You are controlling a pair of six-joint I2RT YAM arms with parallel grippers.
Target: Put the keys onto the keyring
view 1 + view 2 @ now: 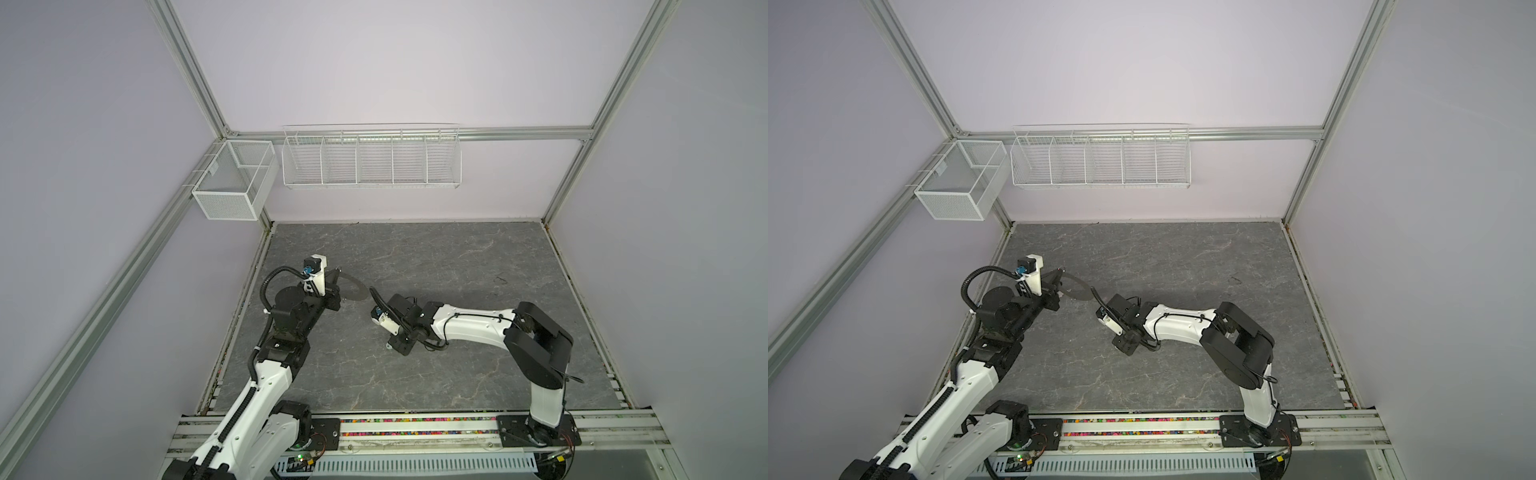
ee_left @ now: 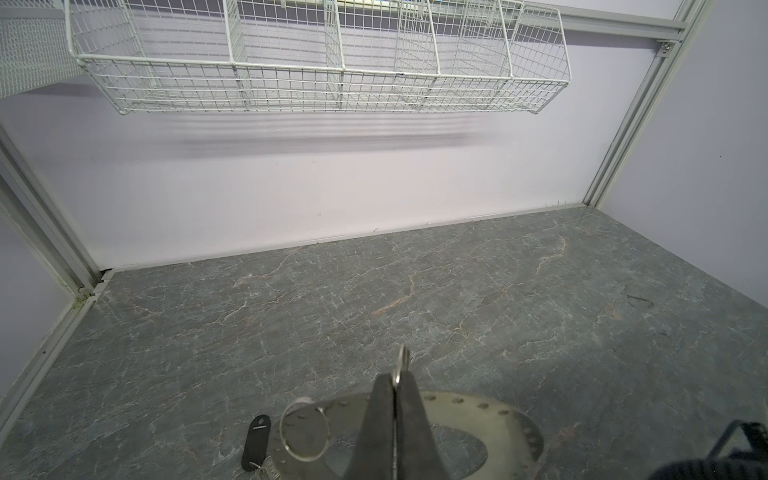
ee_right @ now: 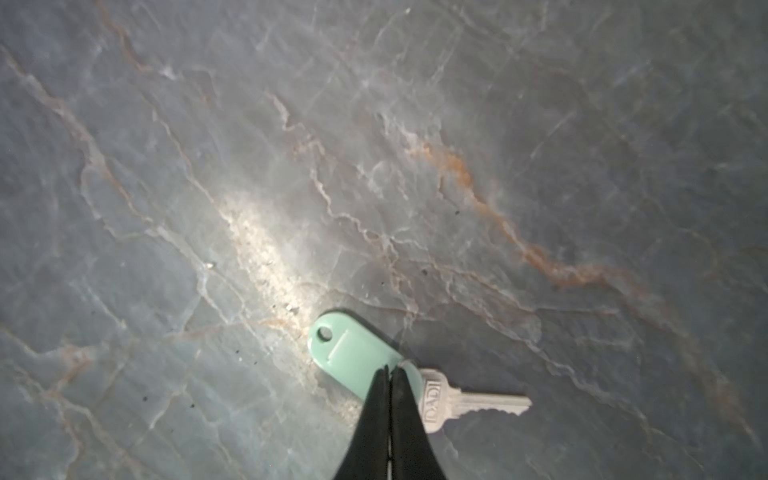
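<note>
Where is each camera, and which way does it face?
Top views: high at the front, looking down at the table; left arm, right arm show.
Left wrist: behind the left end effector, shut on wire loop, facing back wall.
Right wrist: above the right end effector, facing down at mint key.
Shared: keyring, also in both top views.

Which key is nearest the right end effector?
The silver key with the mint plastic head; the right end effector's tips meet over it. The black-headed key lies by the grey metal disc.
</note>
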